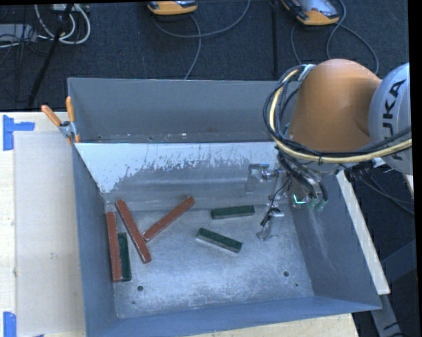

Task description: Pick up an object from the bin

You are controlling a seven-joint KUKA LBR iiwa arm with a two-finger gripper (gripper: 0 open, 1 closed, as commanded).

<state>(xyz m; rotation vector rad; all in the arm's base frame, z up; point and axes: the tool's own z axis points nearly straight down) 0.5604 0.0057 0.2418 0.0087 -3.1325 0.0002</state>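
Orange wrist cover [329, 101] is looming over the bin's [195, 109] three o'clock side, the gripper [269, 223] hanging beneath; whether it is spread or pressed together, I cannot tell. Level dark green bar [232, 212] is lying near its nine o'clock, tilted green bar [219, 240] at eight.

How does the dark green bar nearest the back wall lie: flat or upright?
Flat: the dark green bar lies lengthwise on the bin floor, left of the gripper.

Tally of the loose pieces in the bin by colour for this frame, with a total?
Reddish-brown sticks: 3
Dark green bars: 3
Total: 6
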